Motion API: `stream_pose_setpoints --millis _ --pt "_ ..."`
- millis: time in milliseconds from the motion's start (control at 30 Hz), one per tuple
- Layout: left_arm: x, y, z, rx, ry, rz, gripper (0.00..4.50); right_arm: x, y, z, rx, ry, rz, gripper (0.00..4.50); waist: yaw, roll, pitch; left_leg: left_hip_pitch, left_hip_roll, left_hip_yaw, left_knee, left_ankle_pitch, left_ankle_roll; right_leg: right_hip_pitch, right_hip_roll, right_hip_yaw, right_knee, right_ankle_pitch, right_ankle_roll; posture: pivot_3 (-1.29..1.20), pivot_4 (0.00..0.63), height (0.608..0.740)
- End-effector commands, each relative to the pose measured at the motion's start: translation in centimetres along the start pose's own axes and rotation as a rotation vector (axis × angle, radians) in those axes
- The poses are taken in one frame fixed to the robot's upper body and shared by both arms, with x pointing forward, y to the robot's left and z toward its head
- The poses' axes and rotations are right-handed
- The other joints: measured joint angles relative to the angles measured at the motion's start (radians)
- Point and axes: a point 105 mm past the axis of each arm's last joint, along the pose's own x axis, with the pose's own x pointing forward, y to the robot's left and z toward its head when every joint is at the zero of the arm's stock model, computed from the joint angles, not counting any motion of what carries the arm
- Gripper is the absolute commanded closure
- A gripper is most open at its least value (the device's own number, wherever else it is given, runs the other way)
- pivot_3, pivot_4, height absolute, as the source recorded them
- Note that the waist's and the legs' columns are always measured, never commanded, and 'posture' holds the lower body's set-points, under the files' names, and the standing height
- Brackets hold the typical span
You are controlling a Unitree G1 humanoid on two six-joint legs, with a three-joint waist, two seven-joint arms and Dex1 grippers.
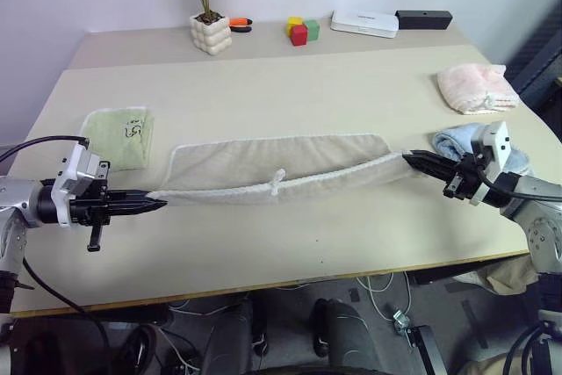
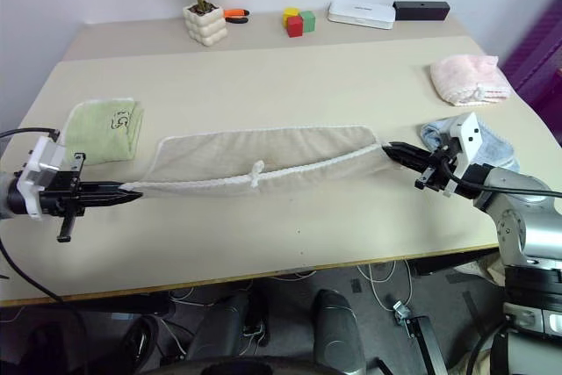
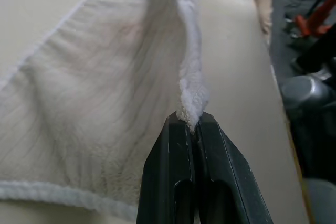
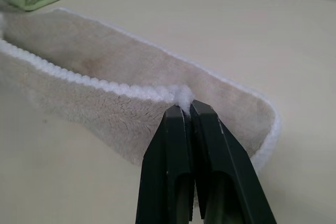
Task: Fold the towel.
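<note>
Towel (image 1: pixel 281 164) stretched lengthwise across table (image 1: pixel 290 85), near hem pinched at either end by clamped left gripper (image 1: pixel 158 205) and right gripper (image 1: pixel 409 158); apparently doubled over, tensioned to align edges.

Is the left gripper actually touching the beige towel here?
Touching. The left wrist view shows the left gripper shut on the towel's whitish hem, pinched between its fingertips.
</note>
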Motion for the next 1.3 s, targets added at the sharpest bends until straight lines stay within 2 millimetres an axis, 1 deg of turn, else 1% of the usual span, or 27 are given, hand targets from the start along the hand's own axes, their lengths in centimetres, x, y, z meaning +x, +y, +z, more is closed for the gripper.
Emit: stream_pose_setpoints --millis 33,100,133,200,300,533,667,800,900,1033,1300 --pt "0.2 1.3 1.2 0.084 -0.035 0.080 4.50 0.1 -1.9 2.1 -0.067 -0.068 -0.085 4.45 0.002 0.000 0.000 0.000 0.000 0.000 0.000 0.000 0.000 0.000 0.000 0.000 0.000 0.000 0.000 0.00 0.150 0.740" --pt "0.4 1.7 1.4 0.075 -0.057 0.085 4.50 0.4 -2.3 2.1 -0.080 -0.072 -0.103 4.45 0.003 0.000 0.000 0.000 0.000 0.000 0.000 0.001 -0.002 -0.001 0.000 0.000 0.000 0.000 -0.001 0.00 0.150 0.740" --pt "0.5 2.1 1.1 0.083 -0.042 0.094 4.50 0.6 -2.6 2.2 -0.080 -0.079 -0.110 4.45 0.003 0.000 0.000 -0.001 0.000 0.000 0.000 0.002 -0.003 -0.001 0.000 0.000 0.000 0.000 -0.001 0.00 0.150 0.740" --pt "0.7 3.2 0.8 0.088 -0.048 0.125 4.50 1.2 -3.1 2.3 -0.099 -0.082 -0.130 4.45 0.002 0.000 0.000 -0.001 0.000 0.001 0.000 0.003 -0.004 -0.001 0.000 0.000 0.000 0.000 0.000 0.00 0.150 0.740" --pt "1.1 4.8 1.0 0.092 -0.101 0.184 4.50 1.9 -3.4 2.0 -0.107 -0.073 -0.136 4.45 0.002 0.000 0.000 -0.001 0.000 0.002 0.000 0.003 -0.004 0.003 0.001 0.000 0.001 0.001 0.000 0.00 0.150 0.740" --pt "2.8 7.2 0.9 0.118 -0.127 0.230 4.50 3.6 -4.6 2.1 -0.143 -0.086 -0.183 4.45 0.000 0.000 0.000 -0.001 0.000 0.002 0.000 0.005 -0.002 0.004 0.001 0.000 0.001 0.003 0.004 0.00 0.150 0.740" --pt "3.5 9.6 0.4 0.173 -0.063 0.335 4.50 4.6 -5.0 1.9 -0.158 -0.079 -0.204 4.45 0.002 0.000 0.000 -0.001 0.000 0.002 0.001 0.005 -0.002 0.004 0.001 0.000 0.002 0.003 0.004 0.00 0.150 0.740" --pt "3.8 10.7 0.2 0.191 -0.041 0.384 4.50 5.0 -5.8 1.8 -0.170 -0.073 -0.243 4.45 -0.002 0.000 0.000 -0.001 0.000 0.002 0.001 0.005 -0.001 0.004 0.001 0.000 0.002 0.003 0.004 0.00 0.150 0.740" --pt "4.2 11.7 0.0 0.231 -0.014 0.463 4.50 5.4 -6.2 1.5 -0.195 -0.060 -0.270 4.45 -0.002 0.000 0.000 -0.001 0.000 0.003 0.001 0.005 -0.001 0.004 0.001 0.000 0.002 0.003 0.004 0.00 0.150 0.740" --pt "5.0 11.8 -1.0 0.203 0.012 0.463 4.50 6.0 -6.2 1.3 -0.196 -0.058 -0.281 4.45 -0.004 0.000 0.000 -0.001 0.000 0.003 0.001 0.005 -0.001 0.004 0.001 0.000 0.003 0.003 0.004 0.00 0.150 0.740" --pt "5.3 11.7 -2.8 0.144 0.092 0.451 4.50 6.9 -5.6 0.3 -0.206 -0.032 -0.266 4.45 -0.003 -0.001 0.000 -0.001 0.000 0.003 0.001 0.005 -0.001 0.004 0.001 -0.001 0.003 0.003 0.004 0.00 0.150 0.740"
